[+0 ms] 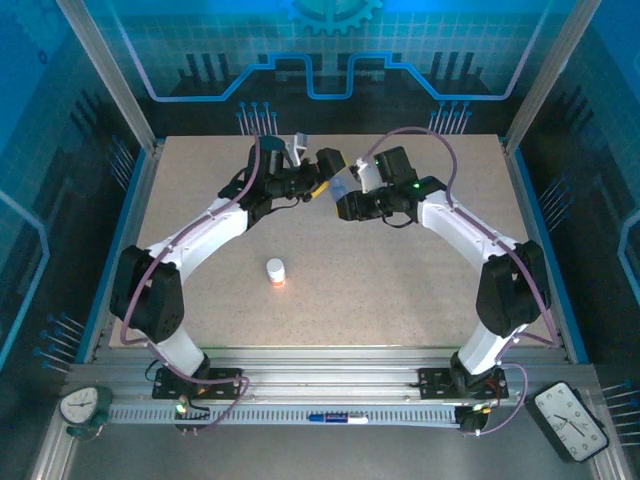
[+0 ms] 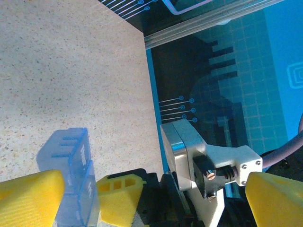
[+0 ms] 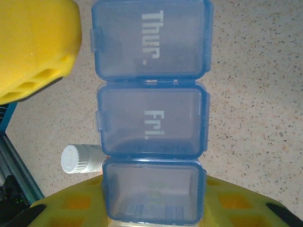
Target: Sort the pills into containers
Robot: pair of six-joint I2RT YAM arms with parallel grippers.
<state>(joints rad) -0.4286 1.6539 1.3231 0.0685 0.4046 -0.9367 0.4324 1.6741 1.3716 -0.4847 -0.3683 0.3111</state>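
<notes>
My right gripper (image 3: pixel 154 210) is shut on the near end of the translucent blue pill box (image 3: pixel 151 120), with one yellow finger on each long side of it. The containers marked "Thur." (image 3: pixel 151 38) and "Fri." (image 3: pixel 150 124) have their lids down. In the top view the box (image 1: pixel 341 186) sits between both grippers at the back middle of the table. My left gripper (image 2: pixel 151 203) is wide open around the box (image 2: pixel 71 170) and the right gripper's yellow finger (image 2: pixel 118 198). One left fingertip (image 3: pixel 33 47) shows beside the "Thur." container. The pills are out of view.
A small orange bottle with a white cap (image 1: pixel 275 272) stands alone in the middle of the table, and its cap (image 3: pixel 75 159) shows beside the box. Metal frame posts and blue walls (image 1: pixel 560 250) border the speckled tabletop (image 1: pixel 380 290).
</notes>
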